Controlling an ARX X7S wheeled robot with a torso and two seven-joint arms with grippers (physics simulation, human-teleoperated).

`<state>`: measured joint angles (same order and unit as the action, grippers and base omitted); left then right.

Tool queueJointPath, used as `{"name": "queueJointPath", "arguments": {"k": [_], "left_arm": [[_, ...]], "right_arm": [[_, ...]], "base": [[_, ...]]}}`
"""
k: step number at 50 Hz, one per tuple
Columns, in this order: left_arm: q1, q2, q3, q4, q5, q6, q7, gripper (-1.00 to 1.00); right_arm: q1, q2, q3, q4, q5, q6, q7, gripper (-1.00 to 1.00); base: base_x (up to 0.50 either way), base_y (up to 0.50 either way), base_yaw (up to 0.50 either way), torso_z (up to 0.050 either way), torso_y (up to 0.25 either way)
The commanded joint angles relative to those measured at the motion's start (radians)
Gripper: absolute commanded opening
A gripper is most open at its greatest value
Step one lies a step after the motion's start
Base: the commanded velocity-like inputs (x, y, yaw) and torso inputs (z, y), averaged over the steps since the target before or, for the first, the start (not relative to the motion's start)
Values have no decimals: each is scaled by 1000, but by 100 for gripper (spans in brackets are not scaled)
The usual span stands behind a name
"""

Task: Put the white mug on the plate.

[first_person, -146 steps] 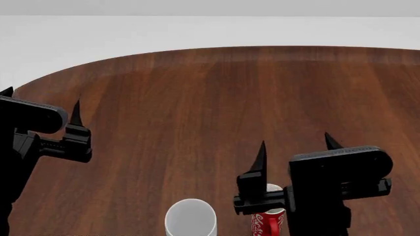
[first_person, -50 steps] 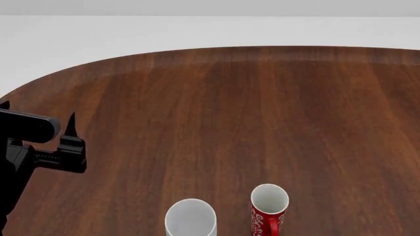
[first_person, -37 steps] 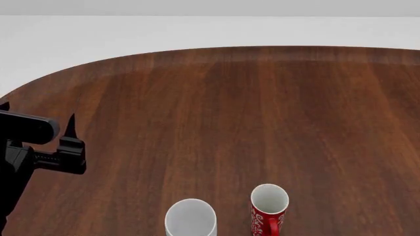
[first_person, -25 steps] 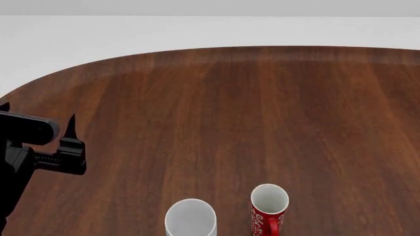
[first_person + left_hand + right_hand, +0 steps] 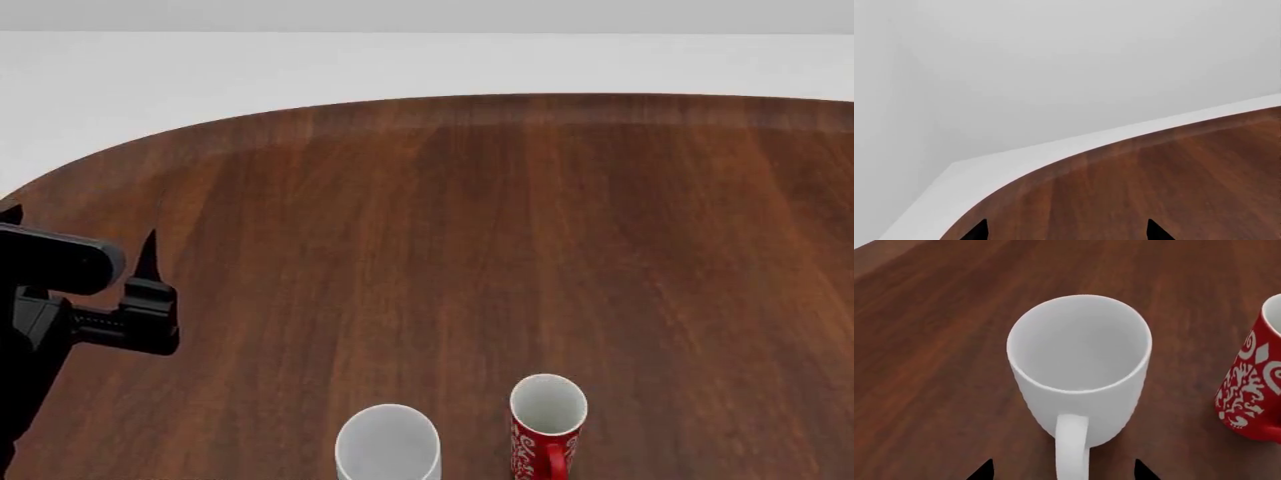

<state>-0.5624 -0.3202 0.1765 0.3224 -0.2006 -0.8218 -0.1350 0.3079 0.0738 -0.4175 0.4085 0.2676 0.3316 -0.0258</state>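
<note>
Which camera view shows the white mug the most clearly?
The right wrist view: the white mug fills it, upright, with open rim, empty inside and loop handle visible. The head view shows only its rim, cut at the picture's bottom edge. The left wrist view shows none of it.

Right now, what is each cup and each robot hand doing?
white mug: upright, empty, standing on the table, not held.
red mug: upright, standing beside the white mug, apart from it, not held.
left gripper: jaws open, holding nothing, over the table's left edge.
right gripper: jaws open, holding nothing, its tips either side of the white mug's handle.
plate: not in view.
</note>
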Motion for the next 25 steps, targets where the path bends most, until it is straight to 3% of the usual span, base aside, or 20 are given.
{"name": "queueJointPath", "arguments": {"k": [1, 25], "left_arm": [[0, -1, 6, 12, -2, -8, -4, 100], [9, -2, 15, 37, -11, -17, -13, 100]], "right_arm": [[38, -10, -11, 94, 7, -47, -7, 100], [112, -45, -52, 335, 34, -158, -41, 100]], "base": [[0, 0, 0, 0, 0], [0, 0, 0, 0, 0]]}}
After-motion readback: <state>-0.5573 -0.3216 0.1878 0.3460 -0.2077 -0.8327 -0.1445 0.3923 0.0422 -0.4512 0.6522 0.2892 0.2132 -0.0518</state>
